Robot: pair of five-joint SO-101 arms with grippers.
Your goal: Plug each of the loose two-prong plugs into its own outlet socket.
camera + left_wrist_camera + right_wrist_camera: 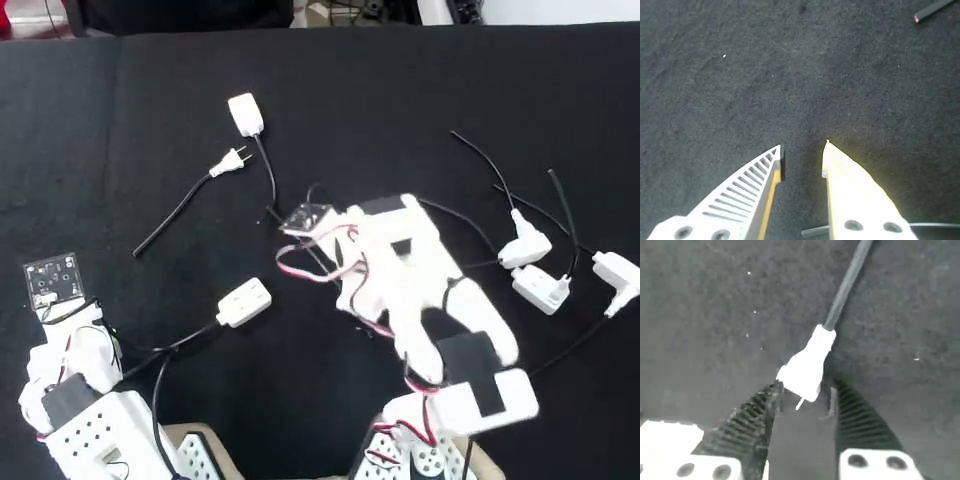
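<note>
A white two-prong plug (807,365) on a black cable (845,285) lies on the black cloth, prongs toward my right wrist camera. My right gripper (805,390) is open and straddles its prong end; one fingertip touches the plug and the other stands just off it. From above, the right arm (400,270) reaches to the table's middle and hides this plug. Another loose plug (230,162) lies farther back, near a white outlet socket (245,113). A second socket (243,303) lies nearer the left arm (70,370). My left gripper (802,150) is open over bare cloth.
At the right lie several white plugs and sockets (530,265) with thin black cables, and one more white piece (615,275) near the edge. A black cable (160,350) runs from the near socket toward the left arm's base. A cut cable end (932,9) lies ahead of the left gripper.
</note>
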